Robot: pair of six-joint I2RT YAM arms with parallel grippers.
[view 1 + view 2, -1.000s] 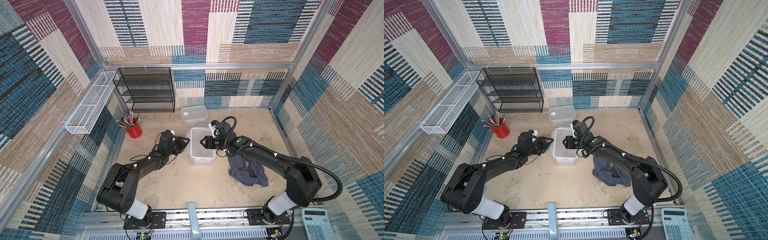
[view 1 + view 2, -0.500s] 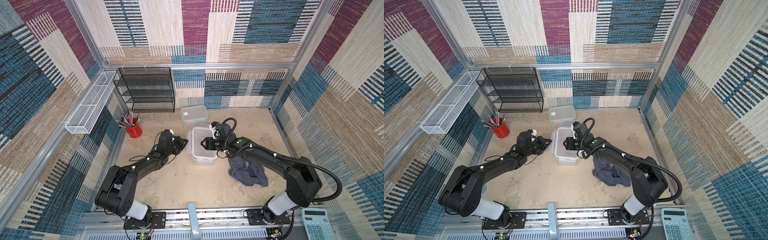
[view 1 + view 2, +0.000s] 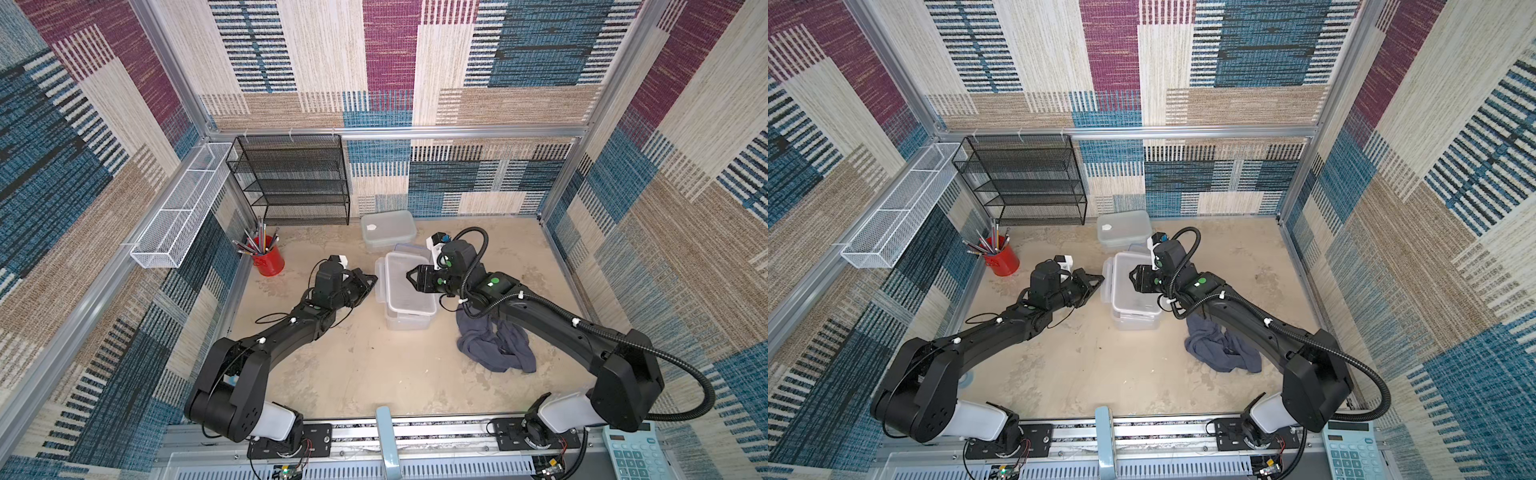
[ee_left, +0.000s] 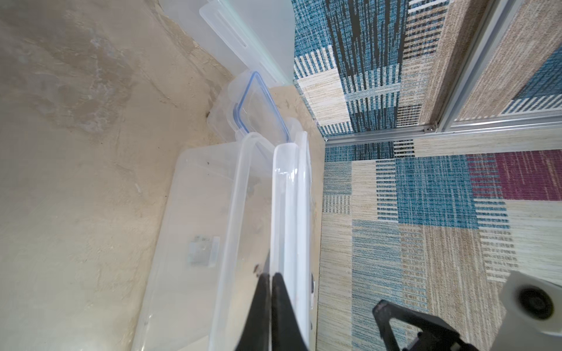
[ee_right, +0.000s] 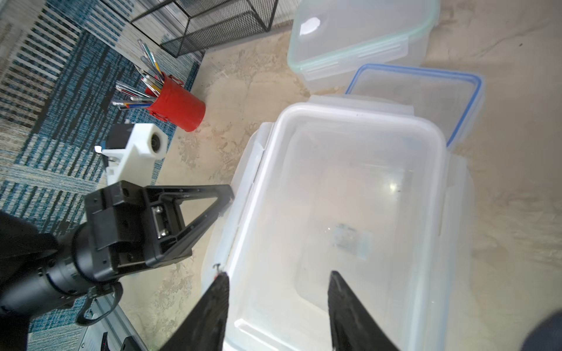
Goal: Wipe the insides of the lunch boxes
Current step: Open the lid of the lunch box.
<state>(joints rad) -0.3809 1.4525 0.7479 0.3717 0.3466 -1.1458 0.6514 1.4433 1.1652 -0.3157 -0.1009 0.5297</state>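
Note:
The large lunch box [image 3: 409, 322] stands mid-table with its whitish lid [image 3: 405, 286] lying askew on top, one long edge raised off the rim [image 4: 237, 197]. My left gripper [image 3: 374, 280] is shut, its tips [image 4: 270, 276] against the lid's left edge; I cannot see whether they pinch it. My right gripper [image 3: 411, 276] hovers open over the lid, both fingers [image 5: 223, 282] above its middle. The small blue-rimmed lunch box [image 5: 425, 94] sits just behind. The green-rimmed medium one [image 5: 359, 39] is farther back, closed.
A grey-blue cloth [image 3: 494, 345] lies crumpled under my right arm. A red cup of pencils [image 3: 268, 259] stands left of my left gripper. A black mesh rack [image 3: 295, 183] lines the back wall, and a white wire basket [image 3: 178, 208] hangs on the left wall.
My left gripper's jaws have closed and its tips are still at the lid's left edge. The right gripper has stayed open over the box.

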